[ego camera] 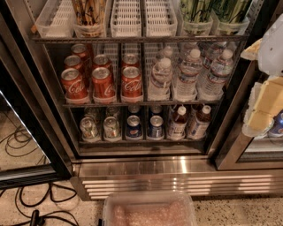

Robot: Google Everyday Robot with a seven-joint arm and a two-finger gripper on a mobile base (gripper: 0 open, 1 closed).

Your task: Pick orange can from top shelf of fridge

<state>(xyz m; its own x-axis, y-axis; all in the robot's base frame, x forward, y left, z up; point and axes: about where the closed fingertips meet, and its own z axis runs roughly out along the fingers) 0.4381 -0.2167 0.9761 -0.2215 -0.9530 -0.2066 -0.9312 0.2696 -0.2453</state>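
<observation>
1. Standing open, the fridge showed three wire racks above its stainless steel base grille, with the dark-framed glass door swung out to the left.
2. The orange can stood upright in a clear lane tray on the top shelf, left of centre. Its upper part was cut off by the edge of the view.
3. Just right of that can sat two white slotted lane trays, and further right stood the green-streaked cans.
4. On the middle rack, red cola cans filled the left lanes and water bottles the right ones.
5. The lowest rack held mixed small cans on the left and two dark drink bottles on the right.
6. The gripper hung at the far right edge of the view, outside the fridge opening and level with the middle rack, well apart from the orange can. It was partly out of view, and the claw was open.
7. A clear plastic bin sat on the speckled floor in front of the grille, and black cables lay at the lower left.
</observation>
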